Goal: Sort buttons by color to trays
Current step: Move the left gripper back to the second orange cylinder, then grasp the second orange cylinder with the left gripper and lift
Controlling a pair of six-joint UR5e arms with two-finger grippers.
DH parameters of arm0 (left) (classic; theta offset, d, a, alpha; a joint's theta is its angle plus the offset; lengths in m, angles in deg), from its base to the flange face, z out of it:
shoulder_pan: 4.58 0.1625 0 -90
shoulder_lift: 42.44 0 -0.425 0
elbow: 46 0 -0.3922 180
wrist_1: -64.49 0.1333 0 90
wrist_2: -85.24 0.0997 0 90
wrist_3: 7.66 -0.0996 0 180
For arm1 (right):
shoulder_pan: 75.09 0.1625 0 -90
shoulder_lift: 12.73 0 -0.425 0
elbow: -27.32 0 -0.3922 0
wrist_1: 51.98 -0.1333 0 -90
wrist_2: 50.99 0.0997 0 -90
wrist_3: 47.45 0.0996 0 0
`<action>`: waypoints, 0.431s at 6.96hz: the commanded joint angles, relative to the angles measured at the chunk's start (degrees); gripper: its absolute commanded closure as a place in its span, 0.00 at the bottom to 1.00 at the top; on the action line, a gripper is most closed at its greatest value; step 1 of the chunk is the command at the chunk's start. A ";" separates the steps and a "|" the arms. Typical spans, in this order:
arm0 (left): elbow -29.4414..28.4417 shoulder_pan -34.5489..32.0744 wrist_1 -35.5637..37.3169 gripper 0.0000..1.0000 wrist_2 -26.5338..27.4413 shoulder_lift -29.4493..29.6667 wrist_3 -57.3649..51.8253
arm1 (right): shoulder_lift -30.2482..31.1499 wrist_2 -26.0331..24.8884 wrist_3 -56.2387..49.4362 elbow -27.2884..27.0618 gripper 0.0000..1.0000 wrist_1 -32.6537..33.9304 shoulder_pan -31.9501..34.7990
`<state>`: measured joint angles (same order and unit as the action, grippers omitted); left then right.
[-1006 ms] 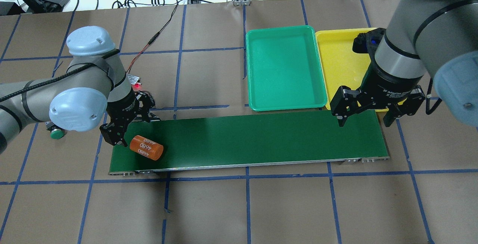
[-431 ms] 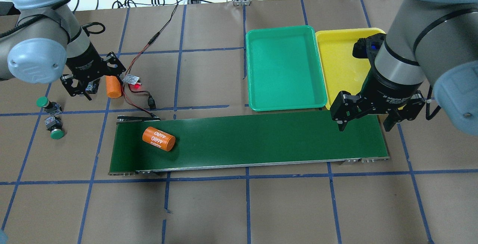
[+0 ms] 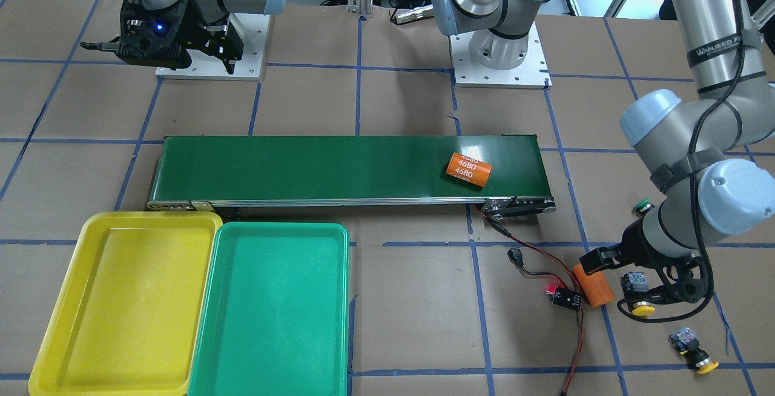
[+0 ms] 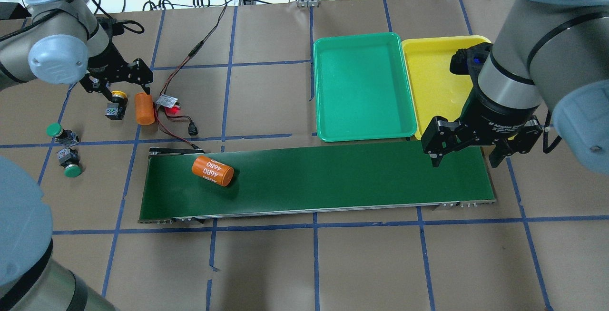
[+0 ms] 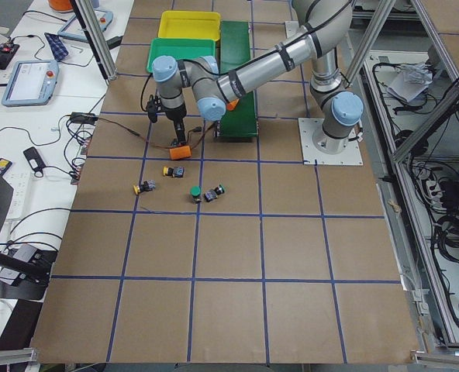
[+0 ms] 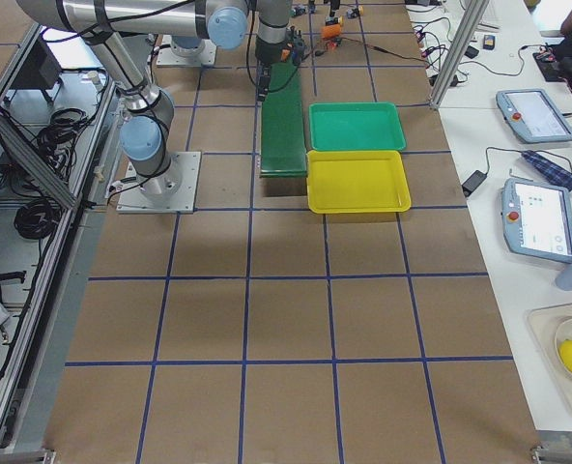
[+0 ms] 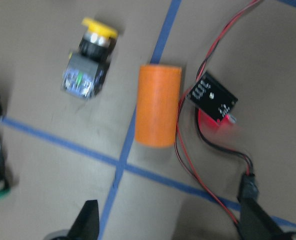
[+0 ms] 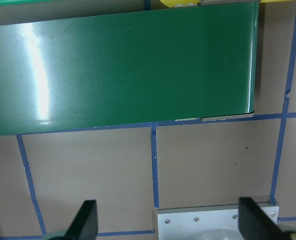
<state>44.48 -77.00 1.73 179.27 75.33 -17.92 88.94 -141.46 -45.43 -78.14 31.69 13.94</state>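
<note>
Though blurred, yellow-capped button (image 7: 89,61), seemingly black-bodied.

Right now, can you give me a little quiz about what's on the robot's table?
1. True or false: the green tray and the yellow tray are both empty.
2. What lies on the belt? A) a green button B) an orange cylinder C) a circuit board
3. What colour is the cap of the button nearest the left fingers?

Key: 1 true; 2 B; 3 yellow.
</note>
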 commanded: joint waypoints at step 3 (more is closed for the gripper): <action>0.92 0.61 6.33 0.30 -0.07 7.30 -3.98 | 0.11 0.12 0.01 0.00 0.00 0.00 0.00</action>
<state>44.78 -76.36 7.78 179.19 81.73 -22.00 89.01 -141.33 -45.43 -78.15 31.75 13.94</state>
